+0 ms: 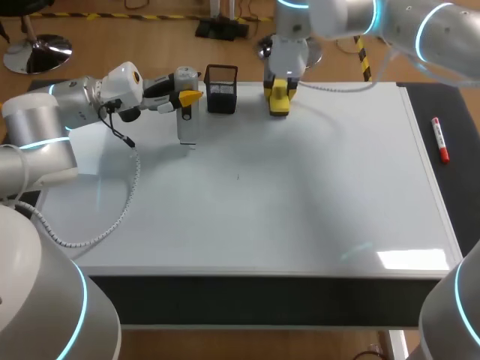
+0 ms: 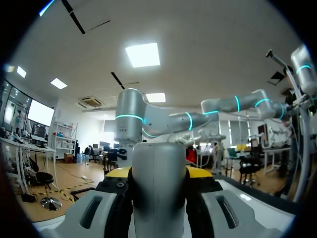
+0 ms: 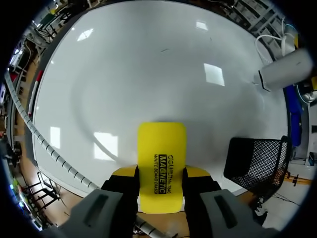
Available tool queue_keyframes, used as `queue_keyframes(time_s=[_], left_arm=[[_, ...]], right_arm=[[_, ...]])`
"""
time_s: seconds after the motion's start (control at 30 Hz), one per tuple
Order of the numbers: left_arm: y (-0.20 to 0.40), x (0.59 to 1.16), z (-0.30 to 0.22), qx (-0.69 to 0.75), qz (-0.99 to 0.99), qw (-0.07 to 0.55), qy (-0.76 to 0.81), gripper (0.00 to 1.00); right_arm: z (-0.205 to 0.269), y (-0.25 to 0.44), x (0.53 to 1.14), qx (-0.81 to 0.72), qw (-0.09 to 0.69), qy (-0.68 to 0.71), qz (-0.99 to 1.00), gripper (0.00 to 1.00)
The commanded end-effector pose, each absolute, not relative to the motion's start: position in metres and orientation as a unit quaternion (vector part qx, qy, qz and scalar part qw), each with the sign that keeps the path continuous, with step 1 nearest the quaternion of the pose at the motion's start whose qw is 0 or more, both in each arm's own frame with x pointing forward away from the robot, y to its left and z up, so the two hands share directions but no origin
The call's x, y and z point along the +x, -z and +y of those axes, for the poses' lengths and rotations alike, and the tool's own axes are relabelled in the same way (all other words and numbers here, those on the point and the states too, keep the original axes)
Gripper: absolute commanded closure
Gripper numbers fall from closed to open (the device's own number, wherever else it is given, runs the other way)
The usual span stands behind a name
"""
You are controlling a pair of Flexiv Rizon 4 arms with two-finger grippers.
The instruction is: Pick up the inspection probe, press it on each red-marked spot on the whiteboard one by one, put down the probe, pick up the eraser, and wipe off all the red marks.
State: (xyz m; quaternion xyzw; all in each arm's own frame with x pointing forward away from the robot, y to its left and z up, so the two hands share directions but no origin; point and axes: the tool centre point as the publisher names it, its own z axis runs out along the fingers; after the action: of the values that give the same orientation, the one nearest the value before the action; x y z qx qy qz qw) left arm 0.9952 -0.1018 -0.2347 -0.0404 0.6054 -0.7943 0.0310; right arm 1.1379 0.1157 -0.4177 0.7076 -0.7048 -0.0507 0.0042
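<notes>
white whiteboard (image 1: pixel 300 210) covers the bench. grey cylindrical inspection probe (image 1: pixel 187 126) stands upright over its far left part, clamped between the left fingers (image 1: pixel 193 96). right fingers (image 3: pixel 198 172) grip the yellow block eraser (image 3: pixel 162 168) at the far edge, just beside a black mesh holder (image 1: pixel 221 88). red marker pen (image 1: pixel 439 141) lies off the board's right edge.

Eraser (image 3: pixel 161 158) in right gripper (image 3: pixel 161 174): bright yellow, black lettering. Probe (image 2: pixel 158 183) in left gripper (image 2: pixel 158 173): plain pale grey. Both grippers: yellow tips, black fingers, light grey housings. Basket (image 3: pixel 255 161) beside right gripper: black mesh. Whiteboard (image 1: pixel 300 195) ahead of it: glossy white, one tiny dark speck. Marker (image 1: pixel 439 140), well apart from it: white and red. Left arm (image 1: pixel 45 127), right arm (image 1: pixel 420 30): silver-grey, cyan rings.
</notes>
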Motion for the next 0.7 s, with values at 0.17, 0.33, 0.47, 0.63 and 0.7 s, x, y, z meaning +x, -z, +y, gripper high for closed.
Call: queue_keyframes(time_s=[0.17,0.33,0.47,0.63,0.7], left_arm=[[0.2344,0.9957,-0.1019,-0.040,0.605,0.031,0.795,1.00],[0.2344,0.9957,-0.1019,-0.040,0.605,0.031,0.795,1.00],[0.2344,0.9957,-0.1019,-0.040,0.605,0.031,0.795,1.00],[0.2344,0.9957,-0.1019,-0.040,0.605,0.031,0.795,1.00],[0.2344,0.9957,-0.1019,-0.040,0.605,0.031,0.795,1.00]], right_arm=[[0.1107,0.4170,1.1346,0.706,0.003,0.044,-0.707,1.00],[0.1090,0.4200,1.1326,0.707,0.004,0.048,-0.706,1.00],[0.1081,0.4208,1.1327,0.707,0.006,0.049,-0.705,0.73],[0.1068,0.4191,1.1339,0.708,0.006,0.048,-0.705,0.00],[0.1060,0.4189,1.1350,0.707,0.006,0.046,-0.705,0.00]])
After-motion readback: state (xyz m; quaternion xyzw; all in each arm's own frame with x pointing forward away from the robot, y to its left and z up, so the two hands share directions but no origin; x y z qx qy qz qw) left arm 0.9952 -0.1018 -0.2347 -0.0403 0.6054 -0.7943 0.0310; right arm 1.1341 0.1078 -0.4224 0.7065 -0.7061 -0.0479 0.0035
